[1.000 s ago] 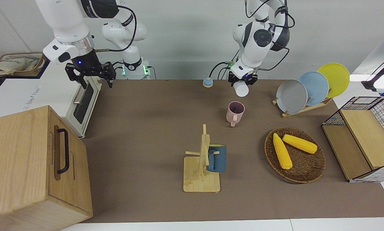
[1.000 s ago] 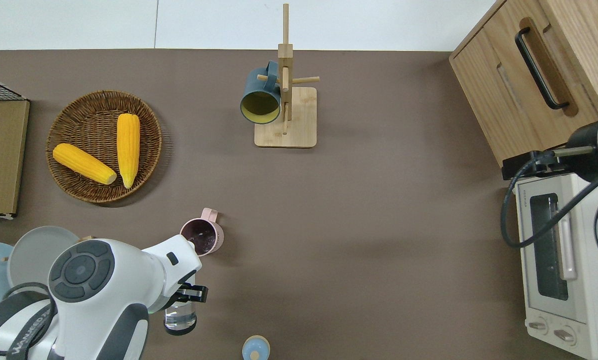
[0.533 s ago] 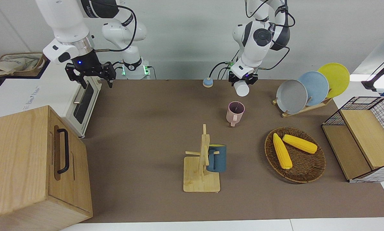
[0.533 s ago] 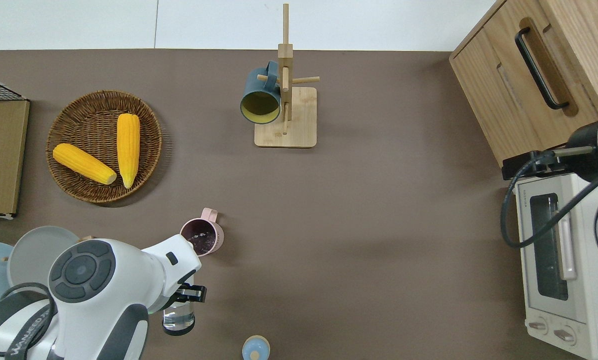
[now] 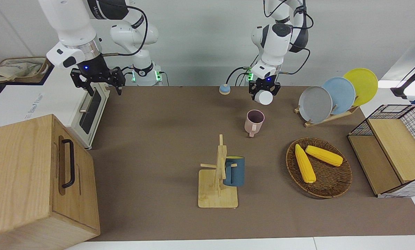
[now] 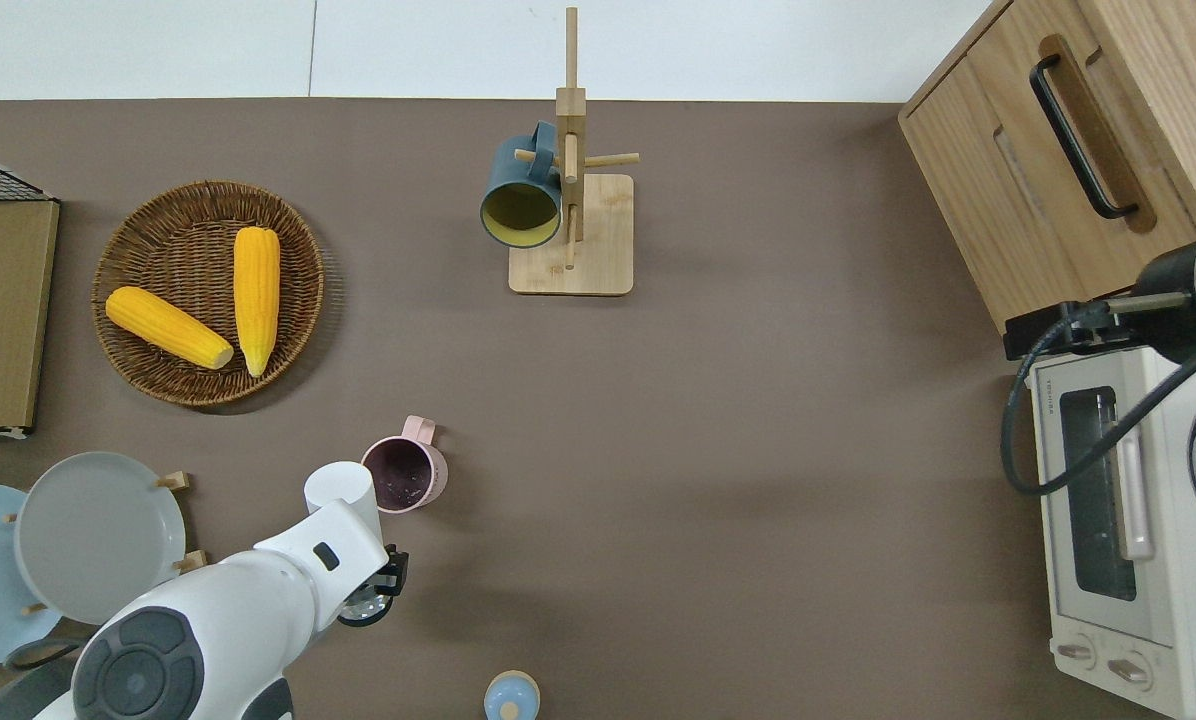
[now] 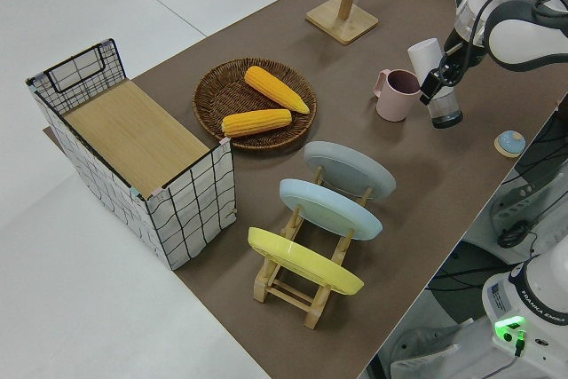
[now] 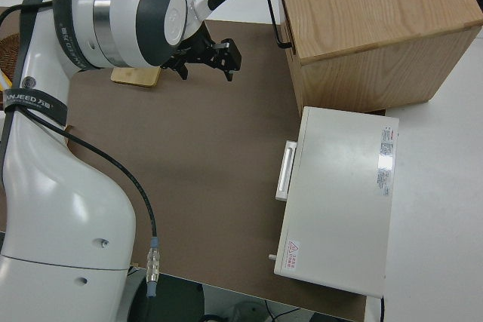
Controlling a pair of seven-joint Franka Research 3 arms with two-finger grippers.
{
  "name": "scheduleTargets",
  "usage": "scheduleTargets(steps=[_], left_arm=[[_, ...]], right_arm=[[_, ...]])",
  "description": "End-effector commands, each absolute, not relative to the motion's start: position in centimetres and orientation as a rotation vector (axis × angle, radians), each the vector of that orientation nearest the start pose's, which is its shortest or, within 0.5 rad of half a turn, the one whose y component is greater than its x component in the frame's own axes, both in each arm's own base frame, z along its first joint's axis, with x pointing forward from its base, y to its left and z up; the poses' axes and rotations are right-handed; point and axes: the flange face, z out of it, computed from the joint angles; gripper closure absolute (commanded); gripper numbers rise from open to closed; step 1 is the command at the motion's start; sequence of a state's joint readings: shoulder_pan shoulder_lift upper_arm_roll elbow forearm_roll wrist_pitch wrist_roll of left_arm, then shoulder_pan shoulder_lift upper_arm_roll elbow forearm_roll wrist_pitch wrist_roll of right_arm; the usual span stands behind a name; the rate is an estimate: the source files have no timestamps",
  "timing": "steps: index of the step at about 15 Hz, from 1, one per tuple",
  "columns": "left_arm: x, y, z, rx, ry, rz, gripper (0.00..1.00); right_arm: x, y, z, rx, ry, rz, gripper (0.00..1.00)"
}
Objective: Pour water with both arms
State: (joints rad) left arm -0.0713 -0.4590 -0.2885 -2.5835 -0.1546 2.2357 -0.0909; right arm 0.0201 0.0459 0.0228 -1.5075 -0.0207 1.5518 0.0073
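Pink mug (image 5: 254,121) stands upright on the brown table (image 5: 166,139), in the upper middle of the front view and the lower part of the overhead frame, handle turned away from the robots. The left gripper (image 5: 263,91) is clamped on a clear bottle (image 5: 263,97), held tilted above the table. The bottle's long axis runs away from the robots: its dark base sits low in the overhead frame, and its white end reaches up to just beside the mug's rim.

That white end lies next to the mug's opening rather than over it, on the side toward the left arm's end of the table. The mug is farther from the robots than the gripper is. Any pour appears to depend on a short sideways shift to bring the bottle's end above the opening. Which end of the bottle is the mouth cannot be told.

The left arm is much the nearer to the mug. The right gripper (image 5: 97,83) is parked, fingers apart and empty.
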Motion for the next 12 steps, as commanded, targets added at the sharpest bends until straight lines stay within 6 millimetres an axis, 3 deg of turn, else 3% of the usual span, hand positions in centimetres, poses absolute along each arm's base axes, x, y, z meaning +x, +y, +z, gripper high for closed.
scheduleTargets(steps=[1,4,8,12], left_arm=[[37.2,-14.4,42.8,-3.146,0.221,-0.230,1.00],[38.6,-12.5,43.8,-3.168,0.146,-0.347,1.00],[41.2,-8.4,45.9,-3.145,-0.017,-0.613,1.00],[43.7,-4.9,49.5,-3.079,-0.112,-0.821,1.00]], right_arm=[[56.3,2.1,63.0,-3.145,-0.067,0.010,0.017],[56.3,2.1,63.0,-3.145,-0.067,0.010,0.017],[56.3,2.1,63.0,-3.145,-0.067,0.010,0.017],[56.3,2.1,62.9,-3.145,-0.067,0.012,0.017]])
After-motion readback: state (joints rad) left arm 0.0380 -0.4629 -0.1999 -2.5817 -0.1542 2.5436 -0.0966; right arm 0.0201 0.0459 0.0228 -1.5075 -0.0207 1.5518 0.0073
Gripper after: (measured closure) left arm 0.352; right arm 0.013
